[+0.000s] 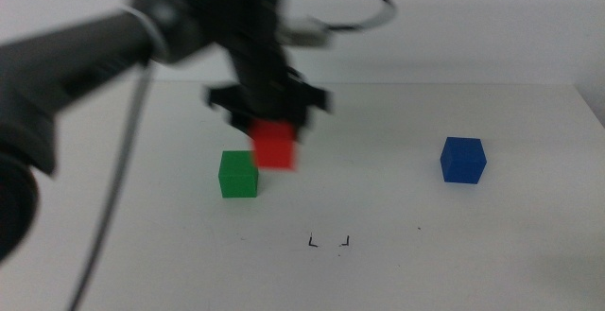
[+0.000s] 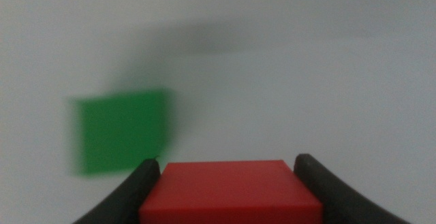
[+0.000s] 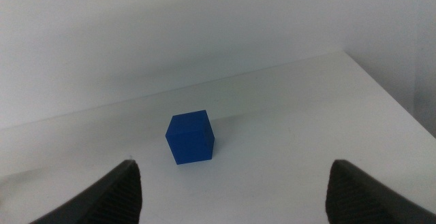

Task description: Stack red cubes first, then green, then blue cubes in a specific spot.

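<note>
Middle view shows my left gripper [image 1: 274, 129] reaching in from the left side w/ the red cube [image 1: 275, 146] pinched between its jaws, blurred, hanging clear of the white table [image 1: 529, 245]. Green cube [image 1: 237, 175] sits on the table just beside the red one, to its left & a bit nearer me. Corner-bracket marks [image 1: 329, 242] lie nearer the front edge, well apart from both, w/ nothing on them. Blue cube [image 1: 463, 160] rests far off to the right. Left wrist cam confirms it: jaws hug both sides of the red cube [image 2: 230, 191], green cube [image 2: 122, 131] smeared beyond. Right gripper [image 3: 231, 190] isn't in the middle view; per its wrist cam its jaws are spread wide, holding nothing, facing the blue cube [image 3: 190, 137].
</note>
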You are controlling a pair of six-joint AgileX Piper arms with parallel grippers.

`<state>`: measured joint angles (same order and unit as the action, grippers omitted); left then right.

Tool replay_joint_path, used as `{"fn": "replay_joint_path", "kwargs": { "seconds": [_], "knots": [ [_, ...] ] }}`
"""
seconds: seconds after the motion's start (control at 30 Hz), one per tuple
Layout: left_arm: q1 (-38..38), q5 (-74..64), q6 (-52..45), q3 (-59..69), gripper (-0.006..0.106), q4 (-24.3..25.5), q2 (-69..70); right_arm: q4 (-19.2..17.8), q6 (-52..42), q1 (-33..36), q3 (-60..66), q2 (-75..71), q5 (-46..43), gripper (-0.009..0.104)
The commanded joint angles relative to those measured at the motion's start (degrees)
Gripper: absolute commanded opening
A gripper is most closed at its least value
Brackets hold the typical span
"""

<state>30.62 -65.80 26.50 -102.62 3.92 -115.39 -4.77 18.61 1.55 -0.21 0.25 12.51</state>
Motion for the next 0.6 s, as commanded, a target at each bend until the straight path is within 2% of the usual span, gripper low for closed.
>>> {"fn": "replay_joint_path", "kwargs": {
  "seconds": [0.0, 0.2, 0.3, 0.43, 0.57],
  "knots": [
    [5.3, 1.9, 7.5, 2.4, -0.002, 2.1, 0.3, -0.5, -0.5, -0.4, 0.2, -0.2, -0.6, 0.093],
    [11.6, 10.4, 15.5, 9.3, -0.002, 3.7, 0.3, -0.5, -0.5, -0.4, 0.2, -0.2, -0.6, 0.093],
    [12.7, 11.5, 16.6, 9.3, -0.002, 3.9, -0.4, -0.5, -0.5, -0.4, 0.2, -0.2, -0.6, 0.093],
    [13.6, 12.1, 19.9, 9.4, -0.002, 6.7, -2.3, -0.5, -0.5, -0.4, 0.2, -0.2, -0.6, 0.093],
    [13.5, 13.0, 19.9, 9.4, -0.002, 6.7, -4.3, -0.5, -0.5, -0.4, 0.2, -0.2, -0.6, 0.093]
  ]
}}
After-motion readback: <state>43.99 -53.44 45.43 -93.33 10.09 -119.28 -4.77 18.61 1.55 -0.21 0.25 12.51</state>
